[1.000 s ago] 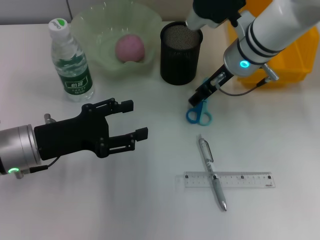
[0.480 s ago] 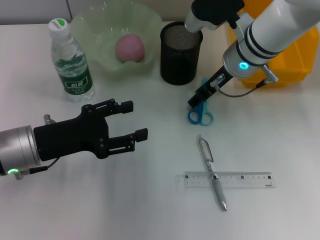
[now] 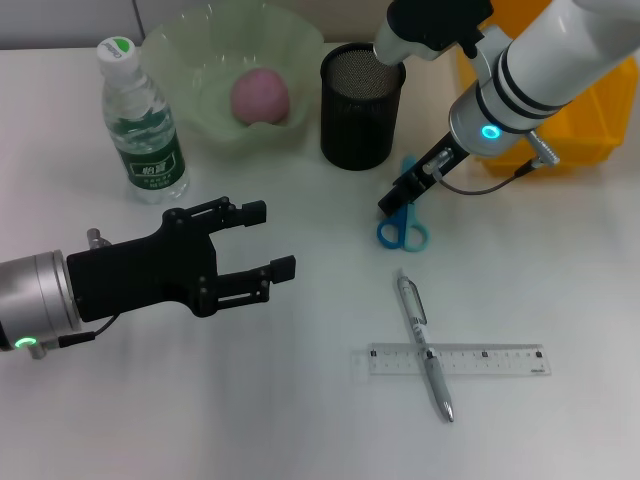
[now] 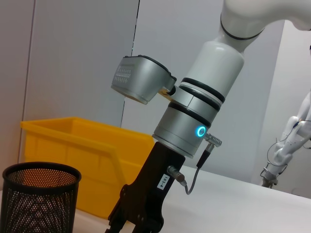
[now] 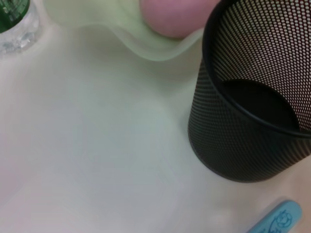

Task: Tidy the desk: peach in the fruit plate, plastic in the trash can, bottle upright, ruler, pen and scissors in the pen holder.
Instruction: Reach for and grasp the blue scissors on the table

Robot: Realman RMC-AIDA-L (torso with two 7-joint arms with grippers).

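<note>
Head view: right gripper point(image 3: 397, 197) is low over the table just beside the black mesh pen holder point(image 3: 361, 105), its tip at the blue-handled scissors point(image 3: 403, 225); I cannot tell whether it grips them. Left gripper point(image 3: 262, 240) hovers near the table's left edge, fingers spread apart, holding nothing. Water bottle point(image 3: 141, 125) stands upright at the back left, beside the green fruit plate point(image 3: 190, 45) with the peach point(image 3: 260, 96) in it. Pen point(image 3: 424, 343) lies across the clear ruler point(image 3: 455, 360) near the front edge. Yellow bin point(image 3: 585, 115) sits at the back right.

Left wrist view: shows the right arm, pen holder point(image 4: 40, 201), yellow bin point(image 4: 92, 155).

Right wrist view: pen holder point(image 5: 252, 97), peach point(image 5: 175, 17), bottle point(image 5: 14, 24), scissors' blade end.
</note>
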